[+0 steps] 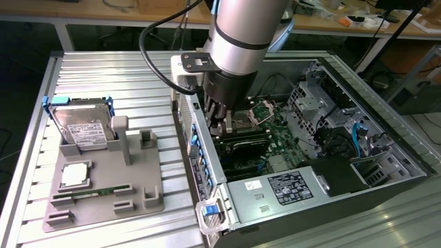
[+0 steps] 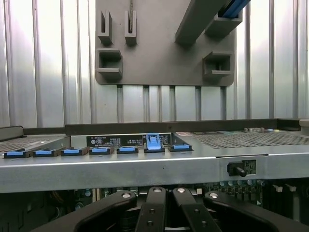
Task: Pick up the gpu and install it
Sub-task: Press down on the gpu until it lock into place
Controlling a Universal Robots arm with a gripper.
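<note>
while the arm reaches down into the open computer case, we note the gripper closed, fingers together, just above the gpu, which sits on the motherboard directly beneath it, beside the case's rear wall.

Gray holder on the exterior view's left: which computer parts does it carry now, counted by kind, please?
On the gray holder:
hard drive: 1
processor chip: 1
RAM stick: 1
Total: 3
</note>
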